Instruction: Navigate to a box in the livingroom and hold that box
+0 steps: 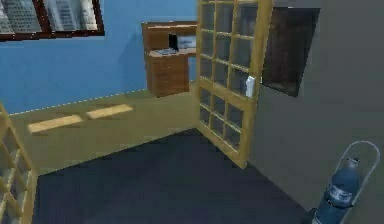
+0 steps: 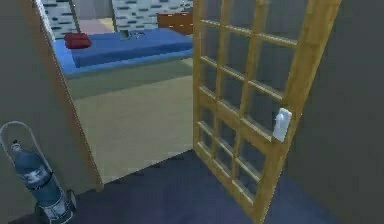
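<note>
A home: a blue bed (image 2: pixel 140 48) beyond a glazed wooden door (image 2: pixel 255 100), and a wooden desk (image 1: pixel 168 64).

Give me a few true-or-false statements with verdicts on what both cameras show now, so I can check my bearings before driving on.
1. The wooden glass-paned door stands open. True.
2. The wall behind the desk is red. False: it is blue.
3. In the arm side view, a bed with a blue cover lies beyond the doorway. True.
4. The cushion on that bed is green. False: it is red.
5. The door's handle is white. True.
</note>
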